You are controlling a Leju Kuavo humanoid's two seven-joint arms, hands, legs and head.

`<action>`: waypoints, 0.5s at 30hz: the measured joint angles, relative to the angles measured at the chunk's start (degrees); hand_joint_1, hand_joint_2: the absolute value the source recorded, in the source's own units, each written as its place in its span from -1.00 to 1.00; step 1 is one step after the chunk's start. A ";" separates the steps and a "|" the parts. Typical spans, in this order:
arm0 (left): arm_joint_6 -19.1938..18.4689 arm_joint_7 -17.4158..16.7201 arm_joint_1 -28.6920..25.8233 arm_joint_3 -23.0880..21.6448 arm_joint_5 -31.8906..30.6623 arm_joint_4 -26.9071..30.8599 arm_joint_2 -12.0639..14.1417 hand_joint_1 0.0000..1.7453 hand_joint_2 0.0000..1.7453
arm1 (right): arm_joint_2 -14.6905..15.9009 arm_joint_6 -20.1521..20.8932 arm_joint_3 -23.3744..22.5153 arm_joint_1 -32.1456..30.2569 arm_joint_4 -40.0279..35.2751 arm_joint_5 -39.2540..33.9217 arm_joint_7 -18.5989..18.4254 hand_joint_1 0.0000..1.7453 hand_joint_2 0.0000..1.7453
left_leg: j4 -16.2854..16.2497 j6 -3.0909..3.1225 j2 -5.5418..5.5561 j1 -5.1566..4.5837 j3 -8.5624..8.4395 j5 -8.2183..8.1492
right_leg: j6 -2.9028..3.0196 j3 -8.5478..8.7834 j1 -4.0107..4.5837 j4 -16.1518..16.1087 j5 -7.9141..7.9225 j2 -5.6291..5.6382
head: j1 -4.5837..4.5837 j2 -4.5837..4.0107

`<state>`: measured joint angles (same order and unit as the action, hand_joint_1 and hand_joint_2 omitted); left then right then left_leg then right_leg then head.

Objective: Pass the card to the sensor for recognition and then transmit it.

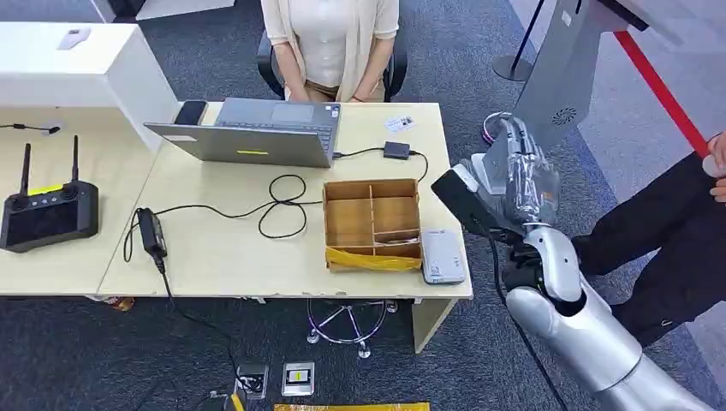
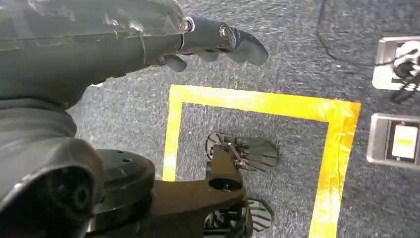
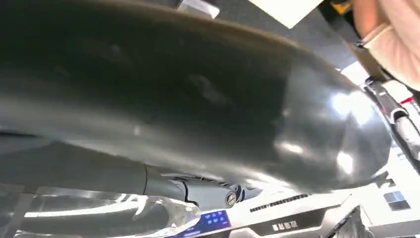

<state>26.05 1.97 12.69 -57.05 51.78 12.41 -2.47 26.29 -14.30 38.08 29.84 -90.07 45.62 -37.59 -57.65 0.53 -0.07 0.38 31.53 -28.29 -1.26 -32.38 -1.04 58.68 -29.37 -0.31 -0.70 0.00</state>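
Right hand [image 1: 520,163]: raised off the right end of the desk [image 1: 214,248], in front of the base of a grey kiosk stand [image 1: 565,68]; it is wrapped in clear film, and whether its fingers hold anything cannot be told.
Left hand [image 2: 148,39]: hangs over dark carpet above a square of yellow floor tape [image 2: 341,148]; its fingers are open with nothing in them.
Card [image 1: 400,123]: a small white card lies flat on the desk's far right corner, just beyond the box and right of the laptop, apart from both hands.
Sensor [image 1: 443,256]: a white flat device lies on the desk's near right edge, touching the right side of the box.
Box [image 1: 372,223]: a brown cardboard box with dividers, yellow tape along its near side, on the right part of the desk.
Laptop [image 1: 257,130]: open at the desk's far edge, left of the box; black cables loop between them.
Person [image 1: 330,43]: seated behind the desk, beyond the laptop.
Second person [image 1: 676,231]: dark clothing, right of the raised arm.
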 joint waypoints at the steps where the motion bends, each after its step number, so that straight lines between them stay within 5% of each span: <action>1: 0.30 0.09 -0.15 0.24 0.28 0.00 0.06 -1.00 -1.00 | -0.11 -0.80 0.69 0.01 0.11 0.98 -0.28 -1.00 -1.00 | 0.00 0.00 0.00 0.00 0.01 0.00 | 0.00 0.00 0.00 0.00 0.00 0.00 | 0.00 0.00; 11: 0.59 0.68 -1.22 2.66 1.66 -0.04 0.57 -1.00 -1.00 | -2.69 -2.51 7.12 1.01 3.41 3.10 0.74 -1.00 -1.00 | 0.01 0.00 0.01 0.01 0.03 0.00 | 0.01 -0.01 0.01 0.01 -0.01 -0.02 | -0.02 0.00; 12: 0.59 0.76 -1.31 2.86 1.81 -0.06 0.61 -1.00 -1.00 | -2.97 -2.51 7.69 1.13 3.76 3.06 0.77 -1.00 1.00 | 0.01 0.00 0.01 0.01 0.03 0.00 | 0.01 -0.01 0.01 0.01 -0.01 -0.02 | 0.00 0.00; 15: 0.59 0.98 -1.50 3.08 2.03 -0.09 0.70 -1.00 -1.00 | -3.54 -2.49 8.67 1.32 4.41 3.06 0.92 -1.00 1.00 | 0.01 0.00 0.04 0.01 0.04 0.00 | 0.02 0.00 0.01 0.01 -0.01 -0.06 | 0.00 0.00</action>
<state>26.64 2.95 11.18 -53.96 53.81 12.33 -1.77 22.75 -16.79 46.75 31.16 -85.66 48.68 -36.68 -57.64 0.52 -0.03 0.39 31.57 -28.29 -1.24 -32.39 -1.03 58.69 -29.38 -0.37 -0.70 0.00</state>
